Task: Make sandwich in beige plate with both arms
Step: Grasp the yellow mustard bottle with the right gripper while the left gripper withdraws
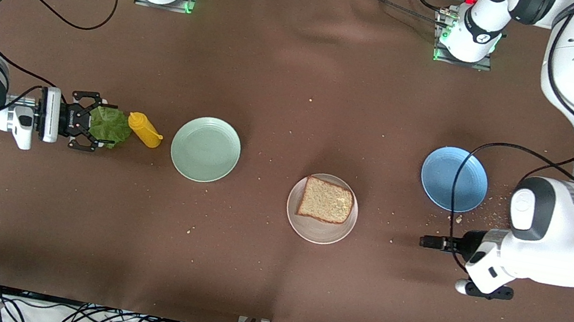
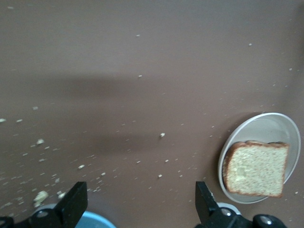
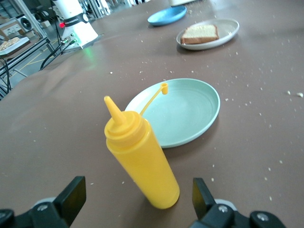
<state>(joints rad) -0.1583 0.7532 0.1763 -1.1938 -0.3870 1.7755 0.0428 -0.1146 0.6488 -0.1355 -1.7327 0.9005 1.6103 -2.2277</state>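
The beige plate (image 1: pixel 305 228) lies mid-table with one brown bread slice (image 1: pixel 327 200) on it; no second slice is in view. The ruffled green lettuce leaf (image 1: pixel 112 126) lies on the table at the right arm's end. My right gripper (image 1: pixel 95 123) is open, raised and tilted down, with its fingers above the leaf. The right wrist view does not show the leaf. My left gripper (image 1: pixel 428 241) is open and empty. It points down over bare table between the blue plate and the beige plate (image 2: pixel 266 118), and the bread (image 2: pixel 256 168) shows there too.
A yellow squeeze bottle (image 1: pixel 144 130) stands right beside the lettuce, straight ahead of my right gripper (image 3: pixel 137 186). A mint-green plate (image 1: pixel 205 148) lies between the bottle and the beige plate. A blue plate (image 1: pixel 454 178) lies at the left arm's end. Crumbs are scattered around it.
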